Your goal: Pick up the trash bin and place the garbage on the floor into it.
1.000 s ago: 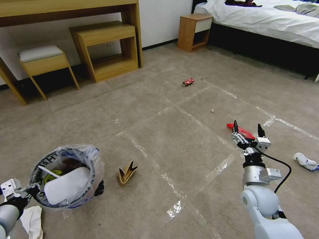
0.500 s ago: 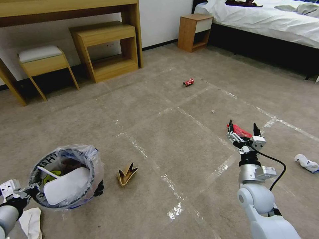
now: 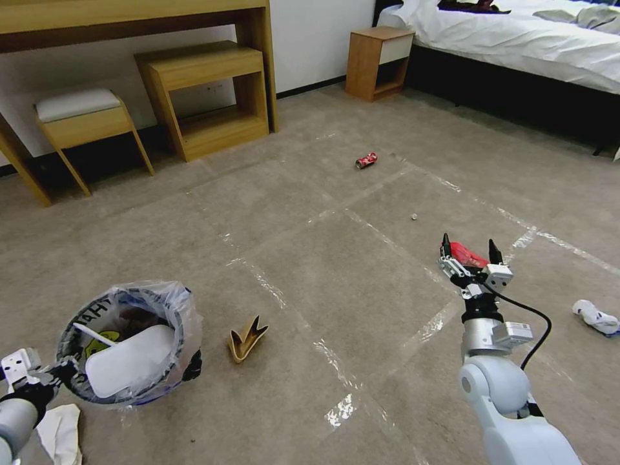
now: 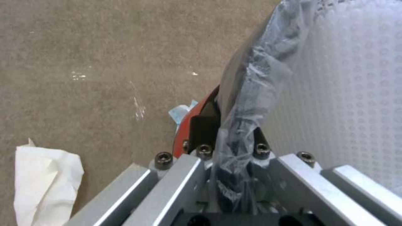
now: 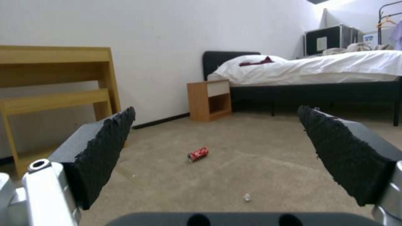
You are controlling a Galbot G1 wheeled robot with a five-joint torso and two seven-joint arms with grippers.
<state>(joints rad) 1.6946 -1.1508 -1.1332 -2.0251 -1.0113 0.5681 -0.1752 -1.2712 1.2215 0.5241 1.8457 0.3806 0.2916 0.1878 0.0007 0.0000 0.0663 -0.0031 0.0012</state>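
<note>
At lower left, the left pincer [image 3: 57, 372] was clamped on the black rim of the trash bin [image 3: 129, 342], a white slipper [image 3: 129, 361] inside. A torn tan carton [image 3: 247, 337] lay right of it on the carpet floor [image 3: 323, 271]. A crushed red can [image 3: 365, 159] lay upper centre. At right, the right pincer [image 3: 469, 252] hung with its tips apart over a red wrapper [image 3: 466, 253].

white wall [image 3: 310, 39], wooden desk [image 3: 129, 16], bed [image 3: 516, 39]

A bedroom: white-sheeted bed [image 3: 516, 39], wooden nightstand [image 3: 378, 61], desk [image 3: 129, 19] with stool [image 3: 87, 119], carpeted floor [image 3: 310, 258]
</note>
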